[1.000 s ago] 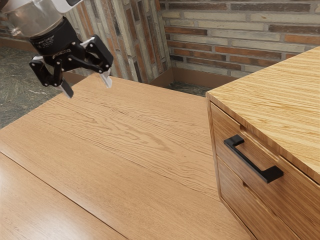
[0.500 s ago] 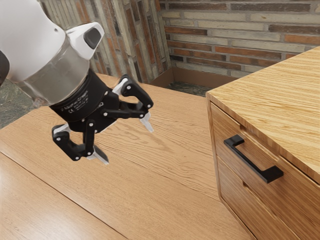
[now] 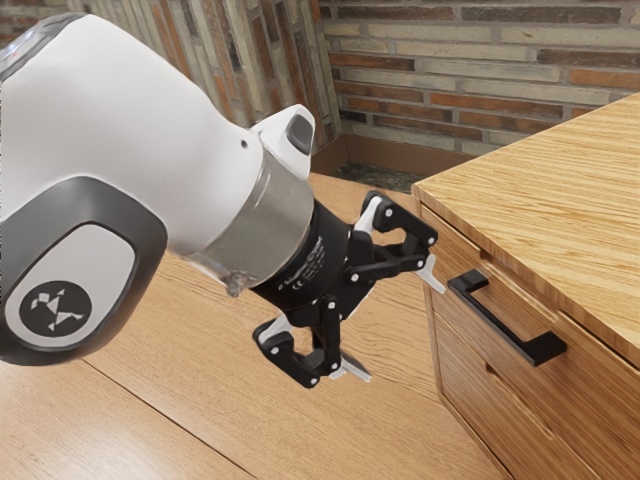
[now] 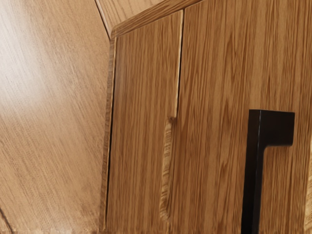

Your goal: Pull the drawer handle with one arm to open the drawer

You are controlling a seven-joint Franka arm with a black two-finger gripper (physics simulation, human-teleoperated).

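Arm: we see a glossy white shell with a grey joint cap and a brushed metal ring; the arm comes in from the exterior view's left.
End effector: black and angular, the end effector hangs released above the counter, its pale-tipped fingers spread wide with nothing between them.
End effector position: it faces the cabinet front. The upper fingertip is just beside the cabinet's near edge and apart from the handle.
Drawer handle: the drawer handle is a matt black, square-section bar with short legs at both ends. It stands off the upper drawer front, at the exterior view's right. In the wrist view we see one bent end of it.
Drawer: the drawer has a flat front of light oak-like wood with fine straight grain. It sits flush with the front beneath it, so we cannot see its inside.
Lower drawer: the lower drawer has the same grained wood. A narrow seam parts it from the upper front.
Groove: a long, round-ended groove is cut along that seam.
Cabinet: the cabinet is a boxy wooden unit with a thick, smooth top slab. It stands on the counter.
Counter: the counter is broad, warm-toned wood with wavy grain and a thin joint line running across it.
Room: a brick wall of mixed red, brown and grey courses rises behind. We see a dark mottled floor at its foot.
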